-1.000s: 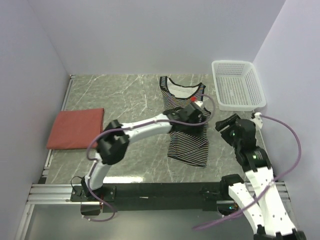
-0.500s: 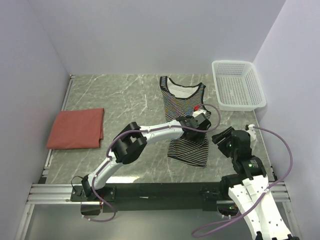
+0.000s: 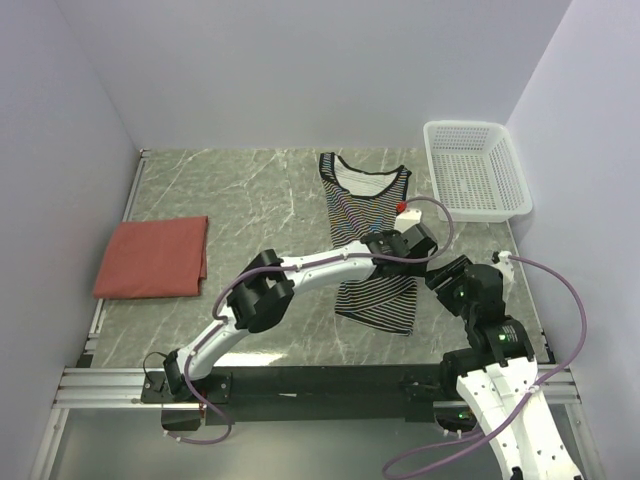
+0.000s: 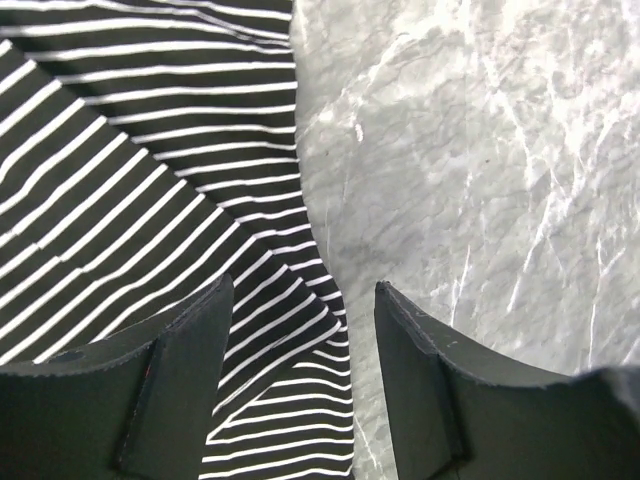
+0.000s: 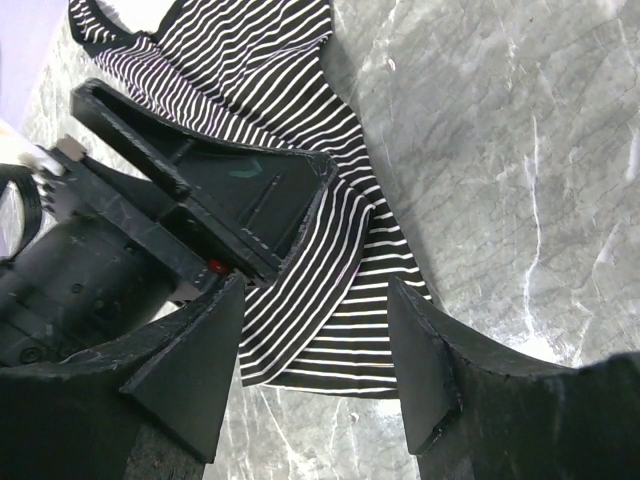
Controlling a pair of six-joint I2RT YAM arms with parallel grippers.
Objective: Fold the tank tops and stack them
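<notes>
Left gripper (image 4: 305, 292) over striped top (image 4: 140, 150)

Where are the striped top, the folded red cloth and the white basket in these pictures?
striped tank top (image 3: 362, 205): overhead view, on its chest below the neckline.
folded red top (image 3: 152, 257): overhead view, middle of the folded cloth.
white mesh basket (image 3: 476, 175): overhead view, its bare floor.

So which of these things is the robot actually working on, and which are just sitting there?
Part of the job:
- striped tank top, spread flat
- red top, folded, at the left

Just lying about:
- white mesh basket, far right corner
</notes>
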